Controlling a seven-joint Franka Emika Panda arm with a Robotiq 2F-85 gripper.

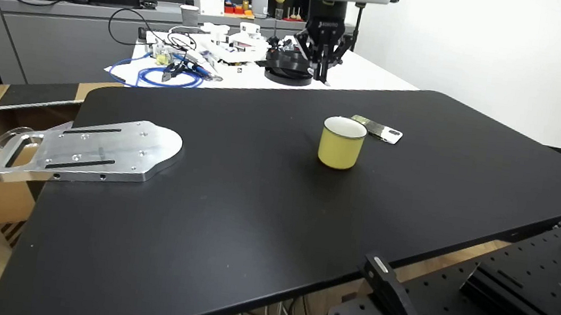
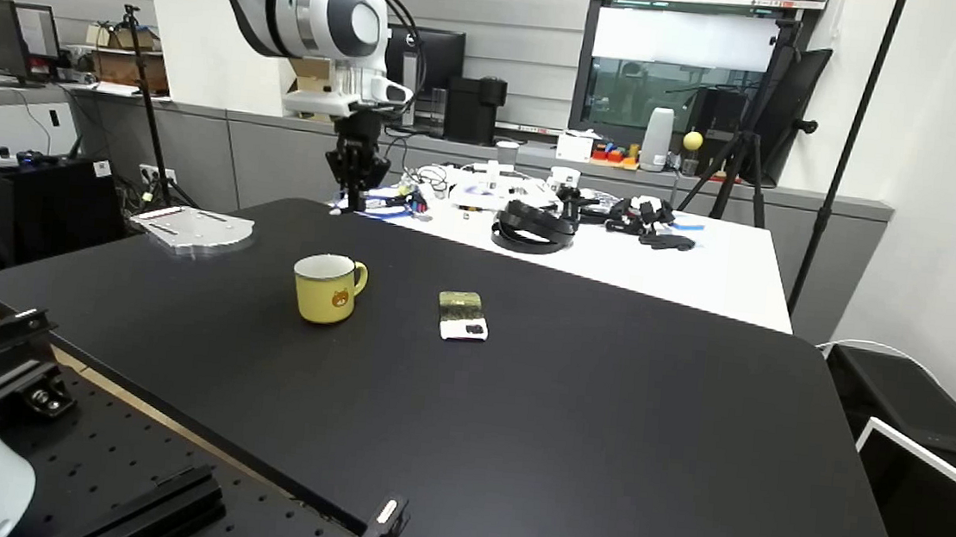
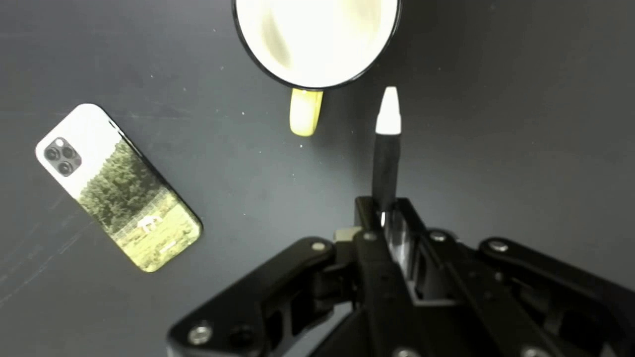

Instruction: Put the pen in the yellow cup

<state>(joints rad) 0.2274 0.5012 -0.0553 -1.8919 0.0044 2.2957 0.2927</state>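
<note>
The yellow cup [image 1: 341, 144] stands upright on the black table in both exterior views [image 2: 324, 294]. It has a white inside and a dark rim. In the wrist view the cup [image 3: 317, 44] is cut off at the top edge, with its yellow handle pointing down the picture. My gripper [image 3: 384, 201] is shut on the pen [image 3: 387, 153]. The pen has a white tip, a dark grip section and a clear barrel between the fingers; its tip points out past the fingertips. In both exterior views the gripper [image 1: 321, 71] [image 2: 353, 199] hangs above the table, apart from the cup.
A phone [image 3: 119, 191] with a landscape picture on its back lies near the cup, also seen in both exterior views [image 1: 377, 129] [image 2: 463, 316]. A silver metal plate [image 1: 99, 148] lies at a table edge. A white table [image 1: 371, 75] behind carries cables and parts.
</note>
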